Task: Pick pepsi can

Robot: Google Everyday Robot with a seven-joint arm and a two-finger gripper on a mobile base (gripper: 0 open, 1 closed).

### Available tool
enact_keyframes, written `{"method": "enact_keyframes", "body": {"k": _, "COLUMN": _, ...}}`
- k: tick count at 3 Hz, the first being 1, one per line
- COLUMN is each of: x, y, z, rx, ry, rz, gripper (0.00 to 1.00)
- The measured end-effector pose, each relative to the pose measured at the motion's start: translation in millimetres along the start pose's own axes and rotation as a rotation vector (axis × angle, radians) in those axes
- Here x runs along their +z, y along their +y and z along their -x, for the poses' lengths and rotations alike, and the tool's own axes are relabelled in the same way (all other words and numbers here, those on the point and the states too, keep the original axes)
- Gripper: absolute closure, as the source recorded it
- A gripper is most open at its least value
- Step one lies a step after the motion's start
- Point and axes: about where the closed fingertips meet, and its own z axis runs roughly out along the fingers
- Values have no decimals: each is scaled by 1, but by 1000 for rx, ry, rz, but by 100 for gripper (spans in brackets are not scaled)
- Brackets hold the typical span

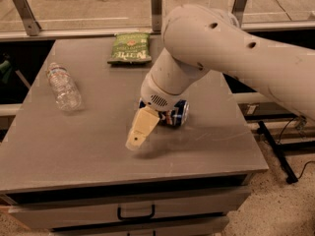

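Robot arm bent low over a grey desk, with 1 pepsi can not yet picked up.
The pepsi can lies on its side on the desk, partly hidden behind the arm's wrist. The cream end effector angles down just beside the can, toward the desk's front edge. I cannot tell if it is spread or pressed together. Grasping and lifting appear to remain.

the arm, cut off at the right edge, half-hides the pepsi can; the hand is just beside it.
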Motion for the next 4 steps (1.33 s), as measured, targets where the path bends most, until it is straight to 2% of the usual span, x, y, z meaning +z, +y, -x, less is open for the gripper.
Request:
{"method": "enact_keyframes", "body": {"k": 1, "x": 15, "y": -14, "z": -20, "rx": 5, "ry": 20, "rz": -6, "gripper": 18}}
{"method": "enact_keyframes", "body": {"k": 4, "x": 4, "y": -17, "z": -15, "rx": 4, "ry": 18, "rz": -8, "gripper": 87}}
